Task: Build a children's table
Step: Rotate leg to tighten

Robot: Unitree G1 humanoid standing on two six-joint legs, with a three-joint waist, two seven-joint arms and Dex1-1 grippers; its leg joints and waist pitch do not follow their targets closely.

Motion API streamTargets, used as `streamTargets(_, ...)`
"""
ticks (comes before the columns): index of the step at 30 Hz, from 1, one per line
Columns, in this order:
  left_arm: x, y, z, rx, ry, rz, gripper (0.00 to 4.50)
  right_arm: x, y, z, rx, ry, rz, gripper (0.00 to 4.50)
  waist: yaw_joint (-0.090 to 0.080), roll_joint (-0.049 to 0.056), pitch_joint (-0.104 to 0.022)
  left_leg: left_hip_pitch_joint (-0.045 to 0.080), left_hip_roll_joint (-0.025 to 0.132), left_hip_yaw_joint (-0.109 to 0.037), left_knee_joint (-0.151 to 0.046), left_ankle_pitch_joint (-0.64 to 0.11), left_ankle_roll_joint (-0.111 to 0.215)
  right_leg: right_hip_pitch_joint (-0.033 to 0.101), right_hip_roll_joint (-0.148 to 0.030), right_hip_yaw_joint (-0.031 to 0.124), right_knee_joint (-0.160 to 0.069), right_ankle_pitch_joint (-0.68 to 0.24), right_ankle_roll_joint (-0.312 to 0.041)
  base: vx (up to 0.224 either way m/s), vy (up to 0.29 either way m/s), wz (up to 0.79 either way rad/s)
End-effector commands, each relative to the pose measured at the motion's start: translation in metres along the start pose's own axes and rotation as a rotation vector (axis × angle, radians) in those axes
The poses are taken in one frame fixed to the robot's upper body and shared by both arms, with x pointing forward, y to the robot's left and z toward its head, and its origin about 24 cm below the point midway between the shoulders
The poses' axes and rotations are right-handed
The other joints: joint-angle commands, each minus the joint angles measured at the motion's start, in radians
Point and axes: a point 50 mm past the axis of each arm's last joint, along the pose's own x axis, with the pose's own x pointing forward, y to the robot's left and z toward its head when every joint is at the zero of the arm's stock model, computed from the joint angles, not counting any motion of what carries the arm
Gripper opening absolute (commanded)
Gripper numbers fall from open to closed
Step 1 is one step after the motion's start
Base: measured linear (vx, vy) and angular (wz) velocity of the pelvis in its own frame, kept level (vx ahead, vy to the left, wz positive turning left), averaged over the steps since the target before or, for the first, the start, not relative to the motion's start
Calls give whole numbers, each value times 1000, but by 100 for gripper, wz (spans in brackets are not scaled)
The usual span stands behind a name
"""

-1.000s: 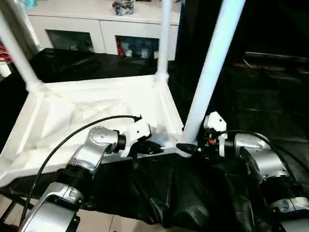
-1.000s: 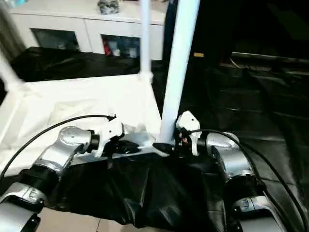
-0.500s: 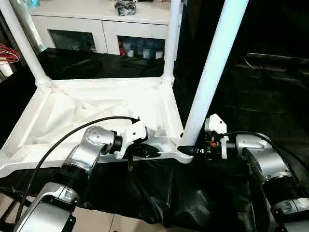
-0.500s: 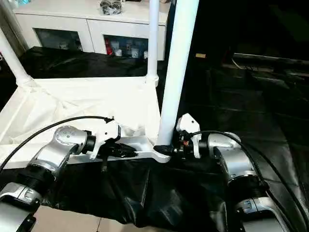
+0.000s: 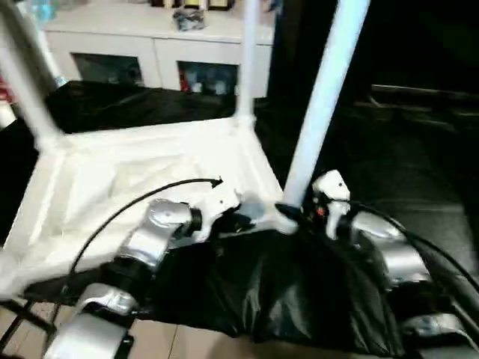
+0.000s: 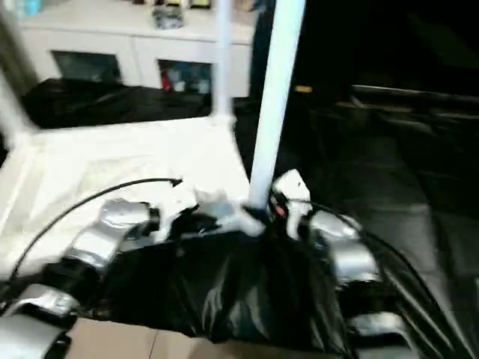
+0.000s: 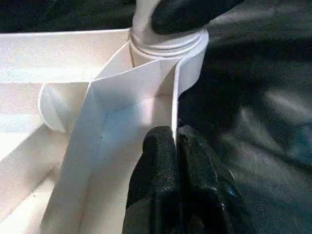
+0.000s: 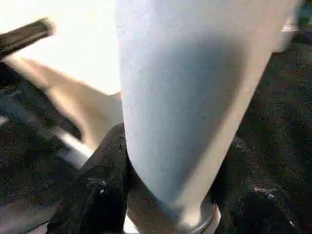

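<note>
White plastic tabletop (image 5: 150,168) is laid upside down on a desk draped in crinkled glossy black sheeting (image 5: 299,292), ribbed underside up, thin raised walls and diagonal ribs seen. Three smooth white tapered tube legs are stood upright in round corner sockets: near leg (image 5: 318,112) at the near right corner, far leg (image 5: 245,60) at the far right corner, left leg (image 5: 22,82) at the far left corner.

Left pincer (image 7: 176,146) is pressed together on the thin near edge wall of the tabletop, black rubbery fingers (image 7: 156,161) on either side of the wall, just beside the collared round socket (image 7: 168,46).

Right pincer (image 8: 165,161) is clamped around the base of the near leg, one matte black finger (image 8: 105,165) on each side of the tube, right above the socket collar.

White cabinet (image 5: 161,45) with glass doors is seen behind the desk, well apart.
</note>
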Motion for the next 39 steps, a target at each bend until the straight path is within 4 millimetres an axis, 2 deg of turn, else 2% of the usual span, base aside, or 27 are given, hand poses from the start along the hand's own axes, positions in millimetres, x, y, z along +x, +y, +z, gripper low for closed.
streamTargets(1,18,-1,24,16,-56,65,0,20,30,-27,88,117,33,197,-12,1,-39,28,32,-39,-79,-489,-23,8,-54,16,-114,-683,-87,-51,14,-7)
streamTargets(4,25,-4,29,12,-71,75,0,33,35,-24,148,112,-71,196,-30,6,-39,26,31,-50,-82,-539,-18,17,-54,-4,-127,-696,-61,0,0,0)
streamTargets(5,26,-4,30,13,-72,79,0,34,35,-24,155,111,-82,196,-42,17,-36,34,34,-57,-87,-594,-21,17,-52,-19,-135,-668,-63,0,0,0)
streamTargets(7,28,-6,32,29,-75,85,0,46,46,-16,185,72,-76,196,-51,18,-32,39,36,-63,-90,-641,-25,20,-52,-34,-141,-648,-61,0,0,0)
streamTargets(8,28,-5,31,41,-70,84,0,49,50,-13,179,54,-57,196,-57,29,-31,41,42,-71,-102,-702,-37,30,-51,-44,-139,-612,-58,0,0,0)
streamTargets(9,28,-5,31,41,-70,84,0,49,50,-13,179,54,-57,196,-59,30,-29,42,44,-71,-106,-724,-41,31,-50,-47,-137,-592,-60,0,0,0)
streamTargets(10,26,-4,30,57,-62,86,0,50,51,-10,186,31,-42,231,-61,21,-29,41,46,-73,-111,-747,-47,36,-52,-50,-134,-576,-62,0,0,0)
streamTargets(13,22,-2,26,77,-52,87,0,47,47,-8,194,21,-23,270,-65,22,-24,60,37,-67,-99,-753,-45,19,-60,-56,-150,-628,-59,0,0,0)
streamTargets(14,21,-1,25,83,-50,87,0,46,45,-8,178,23,-22,272,-75,24,-19,62,36,-69,-98,-760,-35,27,-56,-79,-160,-659,-30,0,0,0)
streamTargets(15,19,0,24,83,-45,89,0,43,42,-8,154,26,-17,272,-72,30,-16,60,41,-69,-106,-774,-35,35,-55,-82,-154,-644,-29,0,0,0)
streamTargets(16,19,0,24,83,-43,90,0,41,41,-8,143,29,-14,288,-72,31,-18,38,56,-74,-129,-799,-42,63,-56,-74,-119,-580,-37,0,0,0)
streamTargets(17,18,1,23,83,-42,90,0,40,40,-8,135,30,-11,302,-64,32,-20,29,62,-77,-139,-802,-52,70,-62,-57,-100,-551,-48,0,0,0)
streamTargets(18,17,2,22,86,-39,92,0,36,37,-9,115,37,5,302,-61,23,-18,51,49,-64,-127,-796,-62,37,-66,-50,-123,-599,-62,0,0,0)
streamTargets(19,16,3,21,88,-34,93,0,28,30,-10,81,46,36,302,-63,20,-18,72,35,-59,-102,-768,-60,15,-74,-59,-152,-660,-57,0,0,0)
streamTargets(20,13,5,20,92,-30,94,0,12,19,-12,22,61,85,302,-68,12,-17,82,12,-50,-57,-655,-19,12,-83,-98,-197,-796,8,0,0,0)
streamTargets(22,12,6,19,93,-28,95,0,0,10,-12,-12,72,118,302,-64,17,-15,68,19,-53,-62,-617,-7,29,-85,-108,-199,-786,30,0,0,0)
streamTargets(23,11,7,19,95,-27,94,0,-16,-2,-11,-49,83,151,302,-66,27,-15,39,46,-73,-95,-675,-19,60,-81,-104,-165,-704,28,74,21,-2)
streamTargets(26,10,7,18,97,-27,91,0,-38,-18,-7,-67,100,187,302,-72,20,-17,29,55,-84,-115,-747,-38,65,-82,-80,-138,-622,-19,46,14,-1)
streamTargets(28,9,7,17,99,-28,80,0,-52,-26,-4,-80,115,213,302,-68,10,-23,31,39,-74,-95,-655,-19,52,-98,-70,-151,-653,-47,0,0,0)
streamTargets(29,9,7,18,101,-30,74,0,-59,-29,-3,-83,129,230,302,-51,4,-36,7,35,-64,-86,-492,25,60,-105,-46,-138,-590,-86,0,0,0)
streamTargets(30,8,6,18,103,-35,66,0,-66,-32,-1,-86,141,251,302,-43,4,-41,-1,38,-62,-86,-434,42,64,-103,-38,-128,-531,-108,0,0,0)
streamTargets(32,8,4,18,115,-52,32,0,-76,-34,2,-91,152,295,302,-21,-2,-48,-15,42,-44,-81,-281,113,60,-85,-20,-94,-318,-194,0,0,0)
streamTargets(33,7,4,19,119,-54,27,0,-77,-34,2,-92,151,300,302,-16,-3,-44,-14,43,-40,-80,-278,125,54,-84,-17,-94,-319,-205,0,0,0)
streamTargets(35,7,4,20,121,-70,32,0,-77,-32,4,-78,137,320,302,-5,-9,-42,-2,39,-32,-71,-323,114,38,-80,-7,-97,-435,-203,0,0,0)
streamTargets(37,7,5,23,114,-92,40,0,-74,-27,7,-72,115,347,302,3,-10,-51,-5,39,-32,-67,-277,117,44,-80,-1,-84,-388,-212,0,0,0)
streamTargets(38,6,5,24,103,-97,36,27,-72,-24,7,-71,106,355,311,12,-11,-60,-18,40,-31,-62,-177,144,51,-76,1,-64,-259,-234,0,0,0)
streamTargets(39,5,5,25,99,-100,36,27,-70,-23,8,-74,99,355,311,16,-8,-59,-16,40,-29,-60,-164,153,46,-74,2,-61,-238,-241,0,0,0)
